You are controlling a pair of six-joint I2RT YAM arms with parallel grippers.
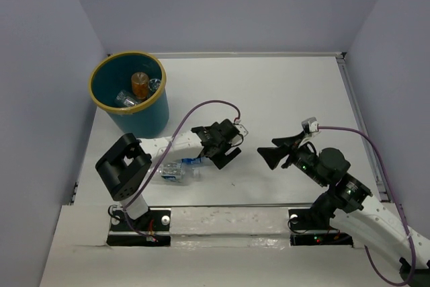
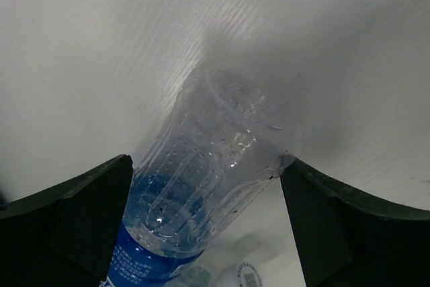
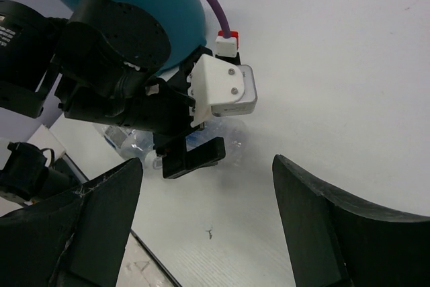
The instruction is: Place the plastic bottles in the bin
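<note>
Well, the left gripper straddles a bottle wide open, right of the bin; right gripper gapes empty farther right; squeezing off-centre could squirt that slick bottle away.

We see a white table boxed in on three sides by plain, pale lavender walls — back, left and right. The light is soft and even, with only faint shadows on the tabletop. A thin metal rail runs along the table's right edge — the near strip looks glossy and wrinkled.
</note>
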